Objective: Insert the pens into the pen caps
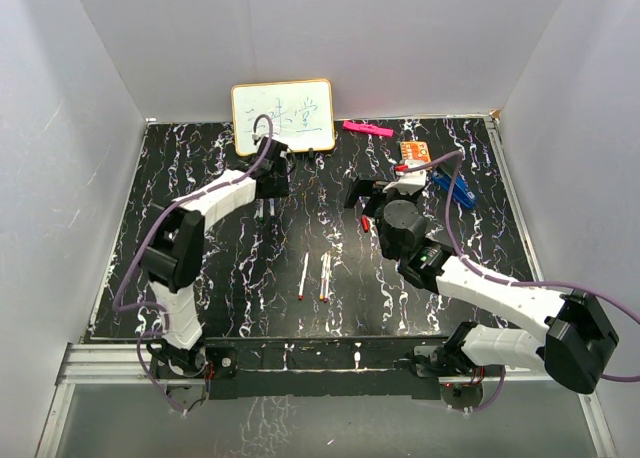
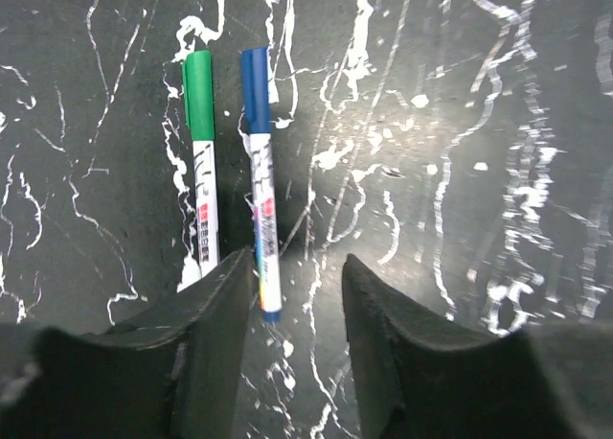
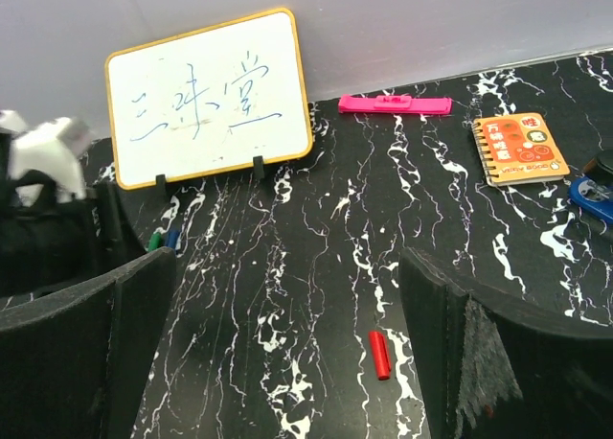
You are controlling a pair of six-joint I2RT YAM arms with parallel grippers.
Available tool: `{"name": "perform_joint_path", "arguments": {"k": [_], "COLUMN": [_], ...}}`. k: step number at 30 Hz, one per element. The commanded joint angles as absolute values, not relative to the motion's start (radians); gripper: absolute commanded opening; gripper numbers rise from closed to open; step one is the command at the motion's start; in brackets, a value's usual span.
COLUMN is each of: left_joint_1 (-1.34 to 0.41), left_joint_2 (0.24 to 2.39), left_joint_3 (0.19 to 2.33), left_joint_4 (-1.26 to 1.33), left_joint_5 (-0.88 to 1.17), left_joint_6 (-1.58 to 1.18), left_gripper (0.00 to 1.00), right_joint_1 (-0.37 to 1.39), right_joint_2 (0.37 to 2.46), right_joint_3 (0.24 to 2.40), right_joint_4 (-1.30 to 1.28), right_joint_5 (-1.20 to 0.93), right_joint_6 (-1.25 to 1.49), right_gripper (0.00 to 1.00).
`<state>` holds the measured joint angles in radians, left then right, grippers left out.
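On the black marbled table (image 3: 316, 266) the red pen cap (image 3: 380, 354) lies flat, long axis pointing away from the wrist, between and below the right gripper's (image 3: 287, 259) wide-parted, empty fingers, well away from the left arm (image 1: 215, 200).

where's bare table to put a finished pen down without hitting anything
Free: the table left of the left arm; the strip between whiteboard and loose pens. Crowded: back right, with notebook, blue clip, red cap, right gripper.

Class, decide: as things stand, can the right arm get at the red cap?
Probably yes: the red cap lies bare on the table well below the open right gripper, with nothing between them.
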<state>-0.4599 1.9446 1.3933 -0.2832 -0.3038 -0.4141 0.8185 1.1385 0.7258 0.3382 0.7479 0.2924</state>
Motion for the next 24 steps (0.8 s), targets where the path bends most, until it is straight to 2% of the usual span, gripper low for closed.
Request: {"name": "perform_joint_path", "arguments": {"k": [1, 5, 10, 19, 24], "left_joint_1": [-0.463, -0.482, -0.53, -0.656, -0.698], "left_joint_2": [1.759, 1.65, 1.56, 1.455, 1.427], "left_joint_3": [1.337, 1.252, 1.153, 0.984, 0.952], "left_joint_4": [-0.28, -0.283, -0.335, -0.431, -0.477], "left_joint_5": [-0.239, -0.164, -0.092, -0.017, -0.01], "left_joint_6": [-0.426, -0.418, -0.41, -0.44, -0.461], "left_gripper": [0.46, 0.55, 0.56, 0.56, 0.57], "right_joint_1": [0.81, 0.808, 0.804, 0.787, 0.782], "right_joint_2": [1.105, 1.102, 1.09, 1.104, 1.11], "right_joint_3": [0.712, 0.658, 0.641, 0.672, 0.665], "right_joint_4": [0.442, 0.583, 0.599, 0.481, 0.471], "right_joint_5": [0.77, 0.793, 0.77, 0.72, 0.742], "right_joint_6": [0.245, 0.177, 0.186, 0.217, 0.237], "right_gripper": [0.98, 0.98, 0.98, 0.98, 0.98]}}
